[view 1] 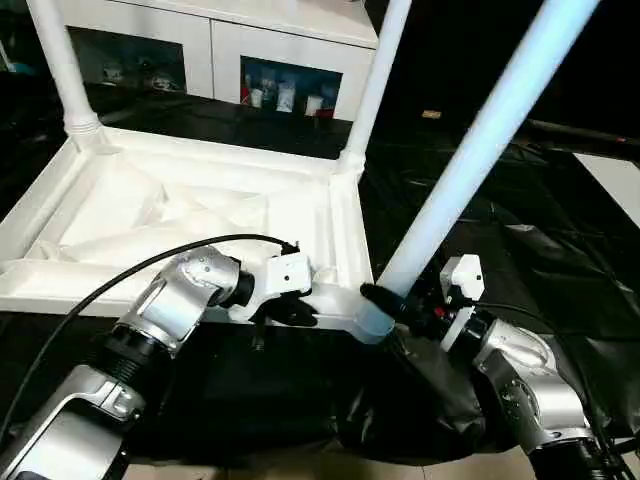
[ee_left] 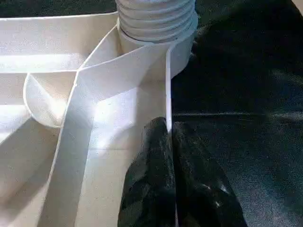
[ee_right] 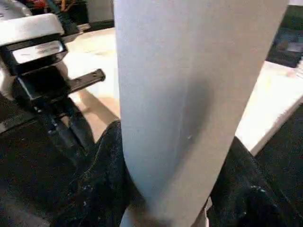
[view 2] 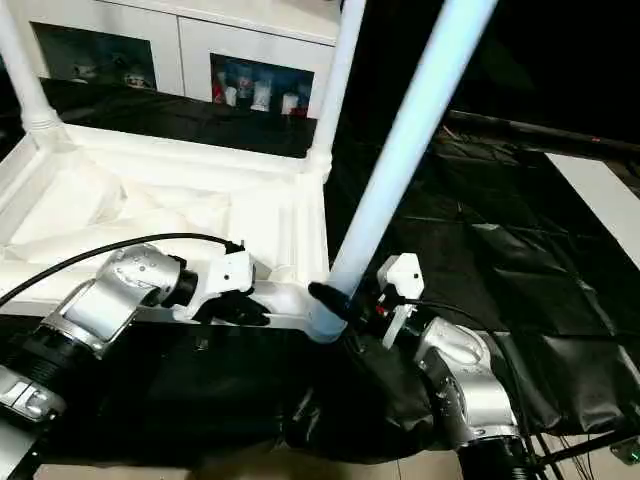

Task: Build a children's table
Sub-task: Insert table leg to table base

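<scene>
Your left tool [view 1: 290, 312] pinches the tabletop [view 1: 180, 215] rim; your right tool [view 1: 392, 300] grips the third leg [view 1: 470, 150]. Straighten it into the socket below.

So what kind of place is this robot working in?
Probably an indoor room set up as a work or test area: black sheeting covers the work table, a white cabinet with glass doors holds small items, and an upturned white table top lies on the sheeting.

Dim, dark surroundings; white plastic glares overexposed (ribs washed out), close leg [ee_right: 189, 109] blurred.
</scene>
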Controlling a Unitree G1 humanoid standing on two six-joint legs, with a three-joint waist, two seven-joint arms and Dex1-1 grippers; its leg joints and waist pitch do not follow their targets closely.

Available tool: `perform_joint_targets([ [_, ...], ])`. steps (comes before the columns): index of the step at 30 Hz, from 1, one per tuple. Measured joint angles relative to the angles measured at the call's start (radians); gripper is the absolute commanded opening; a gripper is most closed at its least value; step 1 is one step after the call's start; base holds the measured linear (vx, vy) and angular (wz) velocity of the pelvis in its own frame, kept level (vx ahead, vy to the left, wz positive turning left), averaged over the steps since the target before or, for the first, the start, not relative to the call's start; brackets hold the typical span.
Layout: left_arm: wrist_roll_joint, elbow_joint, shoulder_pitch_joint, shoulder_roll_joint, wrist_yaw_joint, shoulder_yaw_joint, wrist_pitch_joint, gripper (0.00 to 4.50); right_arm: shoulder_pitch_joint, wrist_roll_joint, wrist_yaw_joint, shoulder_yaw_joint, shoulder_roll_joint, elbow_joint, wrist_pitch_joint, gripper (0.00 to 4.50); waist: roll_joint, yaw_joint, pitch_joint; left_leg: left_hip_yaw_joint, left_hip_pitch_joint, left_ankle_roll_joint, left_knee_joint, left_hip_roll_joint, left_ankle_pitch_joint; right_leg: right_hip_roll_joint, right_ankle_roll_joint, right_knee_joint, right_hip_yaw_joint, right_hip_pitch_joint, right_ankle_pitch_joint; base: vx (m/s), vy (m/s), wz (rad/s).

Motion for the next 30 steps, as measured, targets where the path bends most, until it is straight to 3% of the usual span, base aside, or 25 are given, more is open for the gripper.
perform_joint_targets([
  [7, 0.01, -0.001, 0.0, -0.025, 0.079, 0.027, 0.077, 0.0, -0.073, -0.045, -0.152, 0.007, 0.045, 0.064, 0.0, 1.84, 0.0, -0.007, 0.0, -0.002, 0.001, 0.0, 0.0, 0.0, 0.0, 0.0, 0.0, -0.001, -0.001, -0.006, 0.0, 0.0, 0.0, 0.0],
  [12, 0.036, 0.0, -0.005, -0.068, 0.195, 0.045, 0.148, 0.0, -0.177, -0.084, -0.316, 0.002, 0.105, 0.178, -0.001, 1.84, -0.001, -0.014, 0.0, -0.003, 0.002, 0.0, 0.0, 0.0, 0.0, 0.0, 0.0, -0.002, -0.002, -0.01, 0.0, 0.0, 0.0, 0.0],
  [19, 0.08, -0.043, -0.005, -0.234, 0.442, 0.087, 0.405, 0.0, -0.363, -0.083, -0.536, -0.052, 0.178, 0.429, -0.018, 1.84, -0.001, -0.025, 0.0, -0.005, 0.003, 0.0, 0.001, 0.0, 0.0, 0.0, 0.0, -0.011, -0.006, -0.01, 0.0, 0.0, 0.0, 0.0],
  [23, 0.1, -0.085, 0.009, -0.309, 0.531, 0.094, 0.512, 0.0, -0.427, -0.085, -0.601, -0.075, 0.201, 0.52, -0.036, 1.84, -0.003, -0.032, 0.001, -0.01, 0.002, 0.0, 0.002, -0.001, 0.0, 0.0, 0.0, -0.019, -0.01, -0.009, 0.0, 0.0, 0.0, 0.0],
  [30, 0.108, -0.071, 0.007, -0.363, 0.642, 0.112, 0.537, 0.0, -0.508, -0.105, -0.671, -0.095, 0.226, 0.636, -0.062, 1.84, -0.005, -0.031, 0.003, -0.02, 0.002, 0.0, 0.006, -0.002, 0.0, 0.0, 0.0, -0.024, -0.019, -0.012, 0.0, 0.0, 0.0, 0.0],
])
